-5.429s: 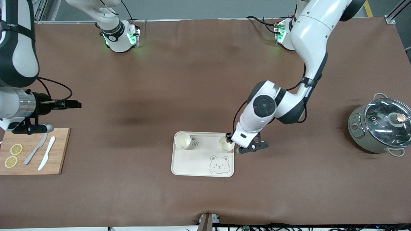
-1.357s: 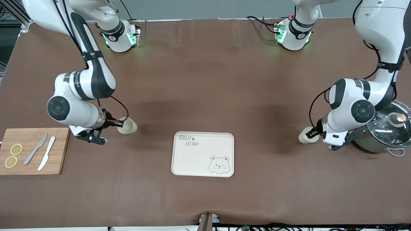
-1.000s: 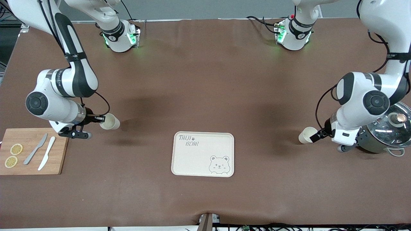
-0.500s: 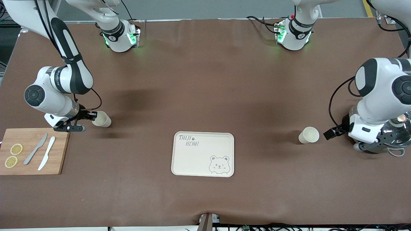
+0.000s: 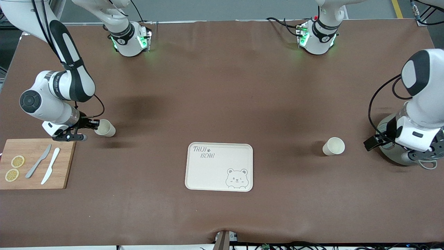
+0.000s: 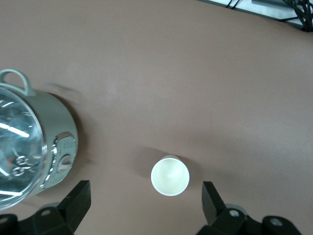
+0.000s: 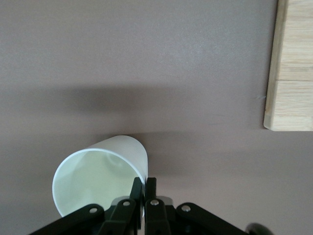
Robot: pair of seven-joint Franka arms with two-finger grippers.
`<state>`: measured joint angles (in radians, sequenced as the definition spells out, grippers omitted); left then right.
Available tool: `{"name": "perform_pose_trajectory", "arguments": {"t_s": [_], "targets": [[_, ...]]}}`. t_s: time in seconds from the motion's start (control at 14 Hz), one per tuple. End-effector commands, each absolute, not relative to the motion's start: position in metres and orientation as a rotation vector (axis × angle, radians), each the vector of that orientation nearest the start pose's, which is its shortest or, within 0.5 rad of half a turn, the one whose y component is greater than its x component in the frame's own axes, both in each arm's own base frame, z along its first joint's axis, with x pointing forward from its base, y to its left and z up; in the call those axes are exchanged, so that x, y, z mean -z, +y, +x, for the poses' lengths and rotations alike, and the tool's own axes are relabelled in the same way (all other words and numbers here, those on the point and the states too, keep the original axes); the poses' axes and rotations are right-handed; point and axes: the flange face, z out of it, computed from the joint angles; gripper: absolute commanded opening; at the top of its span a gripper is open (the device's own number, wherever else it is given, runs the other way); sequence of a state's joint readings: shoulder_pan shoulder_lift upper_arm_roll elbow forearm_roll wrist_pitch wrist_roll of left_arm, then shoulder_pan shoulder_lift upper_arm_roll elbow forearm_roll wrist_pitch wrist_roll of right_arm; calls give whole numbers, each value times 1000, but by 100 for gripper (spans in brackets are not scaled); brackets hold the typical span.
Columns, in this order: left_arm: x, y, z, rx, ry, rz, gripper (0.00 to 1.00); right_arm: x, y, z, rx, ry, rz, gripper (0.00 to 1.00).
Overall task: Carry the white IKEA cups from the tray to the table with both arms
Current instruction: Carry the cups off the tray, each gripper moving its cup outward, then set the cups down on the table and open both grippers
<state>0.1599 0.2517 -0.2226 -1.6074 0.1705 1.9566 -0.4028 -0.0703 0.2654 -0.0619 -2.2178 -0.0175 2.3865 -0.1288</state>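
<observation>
Cream-white, one cup (image 5: pixel 105 127) sits pinched by its rim in my right gripper (image 5: pixel 94 124) beside the wooden board (image 5: pixel 66 163); the other cup (image 5: pixel 334 146) stands free, left gripper (image 5: pixel 369 143) spread wide beside the pot (image 6: pixel 34 142).

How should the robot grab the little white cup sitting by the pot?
I'd pinch its rim. The cup stands upright and alone on the table, mouth open upward, so one finger of a tool can drop inside and one outside, coming straight down from above. The left tool is open over it; the pot beside it leaves room.
</observation>
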Motion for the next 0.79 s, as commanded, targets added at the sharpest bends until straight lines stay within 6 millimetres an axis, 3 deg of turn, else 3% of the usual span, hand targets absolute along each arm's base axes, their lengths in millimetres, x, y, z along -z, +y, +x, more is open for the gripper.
{"name": "perform_pose_trajectory", "arguments": {"t_s": [0.0, 0.29, 0.5, 0.57, 0.71], "targets": [[-534, -11, 645, 180, -429, -2992, 100, -255, -71, 528, -177, -22, -3154, 100], [-569, -7, 642, 166, -324, -2996, 100, -287, -67, 548, -270, -28, -3137, 100], [-574, -7, 637, 118, -321, -2993, 100, -336, -35, 579, -404, -129, -3130, 100], [-573, -7, 635, 92, -323, -2992, 100, -351, -35, 594, -386, -132, -3133, 100], [-582, -5, 631, 66, -323, -2989, 100, -398, -20, 613, -366, -176, -3133, 100]]}}
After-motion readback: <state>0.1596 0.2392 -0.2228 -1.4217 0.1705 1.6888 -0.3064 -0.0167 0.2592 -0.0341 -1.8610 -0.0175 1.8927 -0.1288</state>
